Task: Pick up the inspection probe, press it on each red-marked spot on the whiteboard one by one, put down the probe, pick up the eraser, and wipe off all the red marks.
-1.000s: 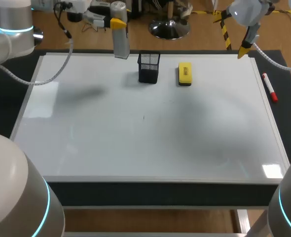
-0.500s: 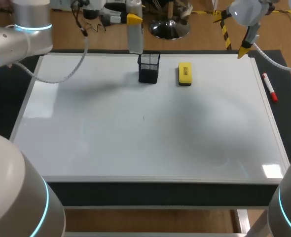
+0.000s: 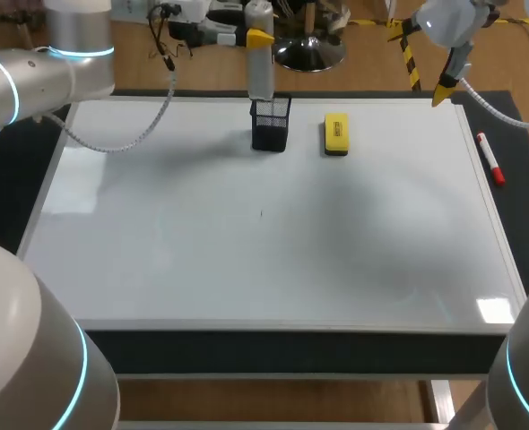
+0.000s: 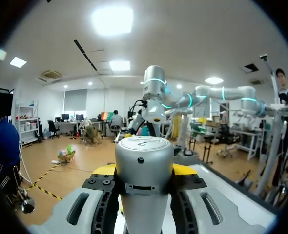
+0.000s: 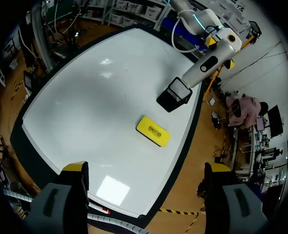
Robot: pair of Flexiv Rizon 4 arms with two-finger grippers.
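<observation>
Evidently partway, the left fingers (image 3: 262,38) grip the inspection probe (image 3: 260,70) above the mesh holder (image 3: 271,125), right fingers (image 3: 444,90) spread empty, yellow eraser (image 3: 335,134) untouched, whiteboard (image 3: 247,260) showing no red marks.

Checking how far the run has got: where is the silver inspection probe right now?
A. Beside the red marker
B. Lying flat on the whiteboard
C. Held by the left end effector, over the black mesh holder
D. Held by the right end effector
C: the probe stands upright between the yellow tips of the left end effector, with its lower end at the top of the black mesh holder.
</observation>
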